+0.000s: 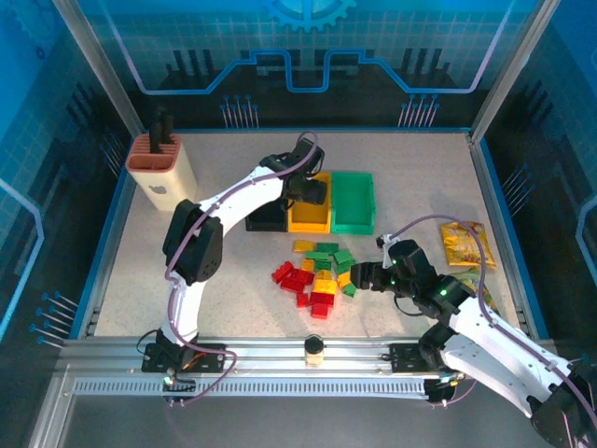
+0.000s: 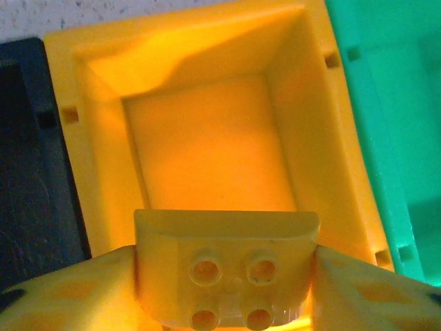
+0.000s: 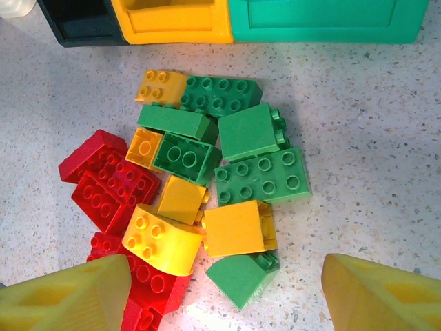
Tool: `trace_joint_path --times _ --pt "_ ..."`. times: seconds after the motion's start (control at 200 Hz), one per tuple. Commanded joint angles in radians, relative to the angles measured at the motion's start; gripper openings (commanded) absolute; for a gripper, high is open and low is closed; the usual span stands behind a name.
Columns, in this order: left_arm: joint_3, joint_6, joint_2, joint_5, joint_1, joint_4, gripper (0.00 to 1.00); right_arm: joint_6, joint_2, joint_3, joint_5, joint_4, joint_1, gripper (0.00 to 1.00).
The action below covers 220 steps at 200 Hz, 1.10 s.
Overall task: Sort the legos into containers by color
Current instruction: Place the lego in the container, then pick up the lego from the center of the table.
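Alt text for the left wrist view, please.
A yellow brick sits between the left gripper's fingers, above the yellow bin; the black bin lies left of it, the green bin right.

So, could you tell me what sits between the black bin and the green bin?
The yellow bin, flanked by the black bin and the green bin, in the top view.

No readable words, numbers or brand names found.
- Gear emblem (image 1: 308,11), blue outline, top centre of frame on the backdrop (image 1: 420,37): a sign only, no lettering.
- Snack bag (image 1: 464,245), right side of desk (image 1: 420,187): printed, but too small to read.
- Studs on the yellow lego (image 2: 227,269) and the piled legos (image 3: 207,186): no lettering made out.
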Motion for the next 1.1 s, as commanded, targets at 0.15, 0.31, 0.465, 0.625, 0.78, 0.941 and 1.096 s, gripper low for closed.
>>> trace_joint_path --times 0.15,0.31,0.465,0.625,0.78,0.941,1.096 --pt "-0.043 -0.014 -0.162 0.065 -0.007 -0.003 0.89 -0.039 0.033 0.075 0.017 -0.047 0.022 0.76" --pt "-0.235 -0.042 -0.376 0.108 -0.007 0.087 0.88 -0.114 0.127 0.172 0.016 -0.058 0.048 0.76" --pt "-0.481 -0.072 -0.598 0.11 -0.008 0.177 0.88 -0.244 0.289 0.291 -0.019 -0.052 0.093 0.77" --pt "-0.725 -0.113 -0.803 0.09 -0.007 0.198 0.87 -0.448 0.475 0.433 -0.141 -0.057 0.117 0.77" --pt "-0.934 -0.174 -0.998 0.079 -0.007 0.186 0.86 -0.576 0.689 0.624 -0.17 -0.147 0.117 0.75" --pt "-1.06 -0.215 -1.182 0.051 -0.01 0.116 0.85 -0.673 0.902 0.797 -0.141 -0.224 0.132 0.76" --pt "-1.128 -0.252 -1.338 0.064 -0.011 0.067 0.84 -0.774 1.073 0.947 -0.082 -0.327 0.133 0.77"
